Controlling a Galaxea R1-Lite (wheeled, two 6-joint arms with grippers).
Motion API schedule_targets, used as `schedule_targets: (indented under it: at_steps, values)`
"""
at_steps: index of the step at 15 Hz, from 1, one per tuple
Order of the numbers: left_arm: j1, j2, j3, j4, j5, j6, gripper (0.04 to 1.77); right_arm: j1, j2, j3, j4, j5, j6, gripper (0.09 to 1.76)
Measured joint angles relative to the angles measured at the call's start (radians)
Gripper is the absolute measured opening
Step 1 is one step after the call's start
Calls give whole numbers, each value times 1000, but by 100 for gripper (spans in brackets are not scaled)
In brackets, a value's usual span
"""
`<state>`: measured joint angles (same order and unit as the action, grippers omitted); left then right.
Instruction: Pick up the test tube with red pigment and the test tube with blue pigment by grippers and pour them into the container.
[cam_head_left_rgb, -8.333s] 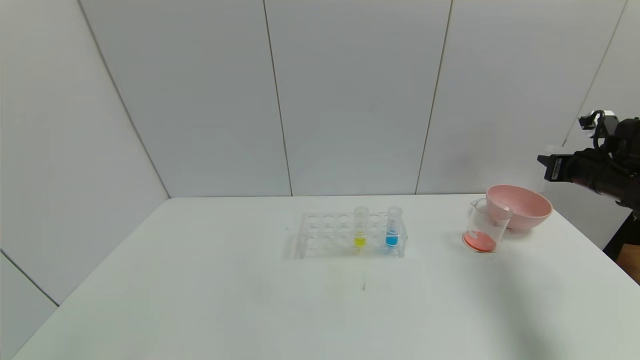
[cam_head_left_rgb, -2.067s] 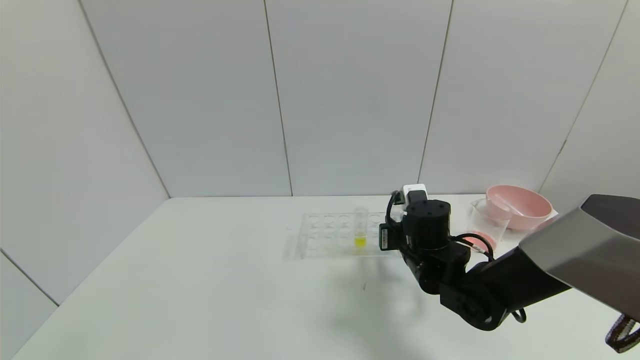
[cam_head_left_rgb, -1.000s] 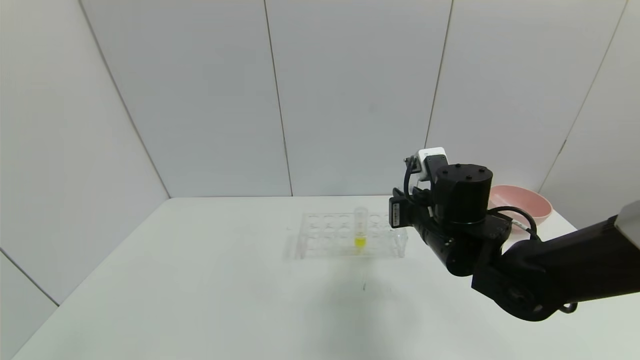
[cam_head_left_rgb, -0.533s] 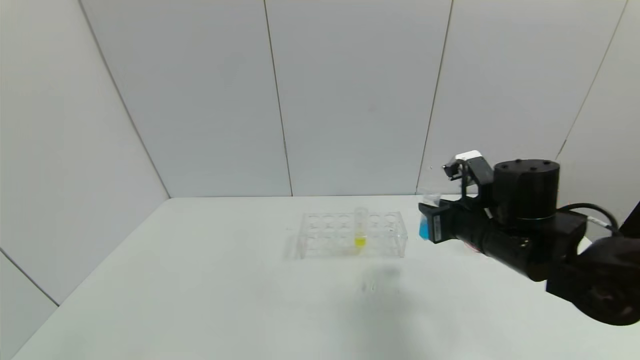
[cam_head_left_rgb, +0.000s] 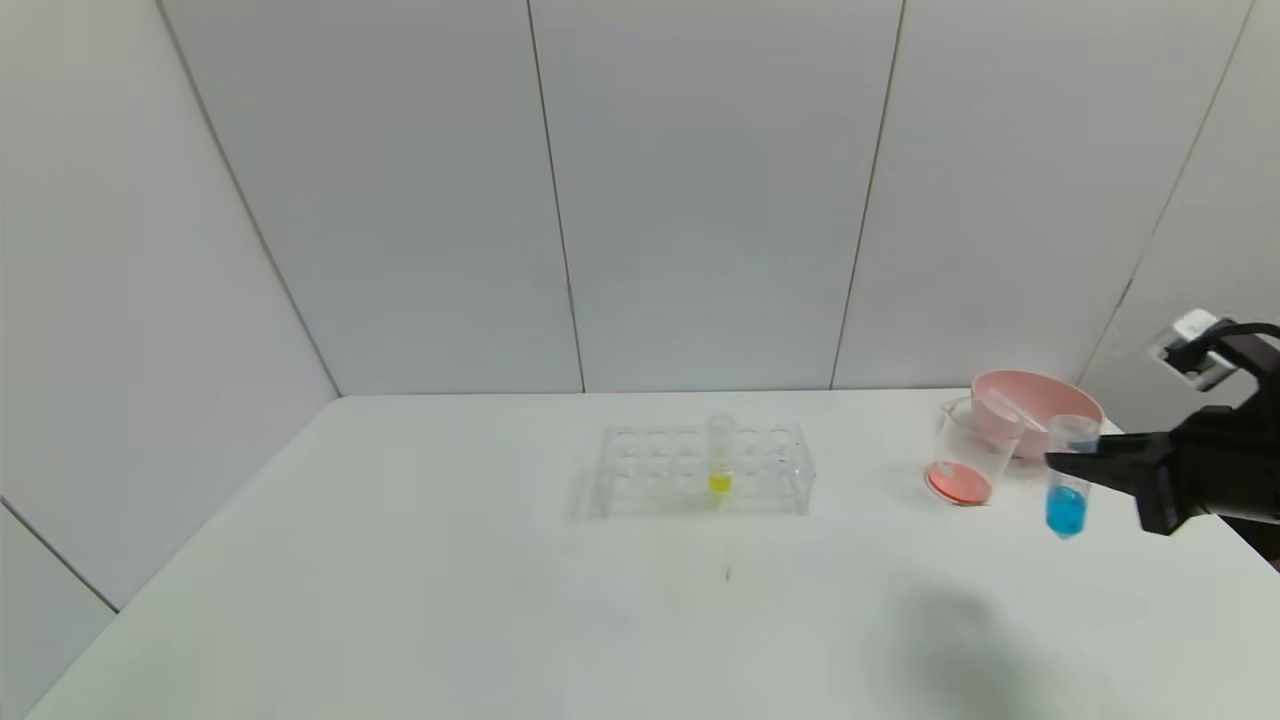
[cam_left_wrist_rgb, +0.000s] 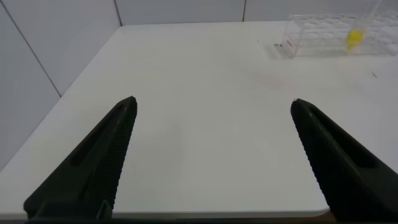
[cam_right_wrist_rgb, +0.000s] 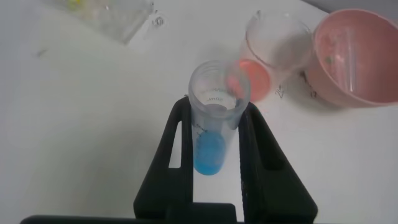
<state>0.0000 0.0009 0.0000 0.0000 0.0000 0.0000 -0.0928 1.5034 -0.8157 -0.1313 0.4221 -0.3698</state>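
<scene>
My right gripper (cam_head_left_rgb: 1066, 462) is shut on the test tube with blue pigment (cam_head_left_rgb: 1066, 503), holding it upright above the table, just right of the container and in front of the pink bowl. The wrist view shows the gripper (cam_right_wrist_rgb: 215, 107) clamping that tube (cam_right_wrist_rgb: 211, 149) by its upper part. The container (cam_head_left_rgb: 965, 462), a clear beaker, stands upright with orange-red liquid at its bottom; it also shows in the right wrist view (cam_right_wrist_rgb: 275, 45). No tube with red liquid shows. My left gripper (cam_left_wrist_rgb: 212, 101) is open and empty over the table's near left edge.
The pink bowl (cam_head_left_rgb: 1062, 432) stands behind the beaker with an empty clear tube (cam_right_wrist_rgb: 352, 55) lying in it. The clear tube rack (cam_head_left_rgb: 655, 470) at mid-table holds a yellow-liquid tube (cam_head_left_rgb: 720, 462). The white table (cam_head_left_rgb: 450, 600) ends close on the right.
My right gripper closed on the blue tube at the rack, lifted it out and carried it right. It now hangs beside the beaker.
</scene>
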Motion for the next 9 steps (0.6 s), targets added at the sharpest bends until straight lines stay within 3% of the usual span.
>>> schedule_targets:
  at_steps: [2,4,9]
  values:
    - [0,0,0,0,0,0,176,-136,-15,-63,191,94,-142,49]
    - [0,0,0,0,0,0,176,-213,2,-178,362,120,-234,49]
    - [0,0,0,0,0,0,176,-270,130,-604,819,117,-393,49]
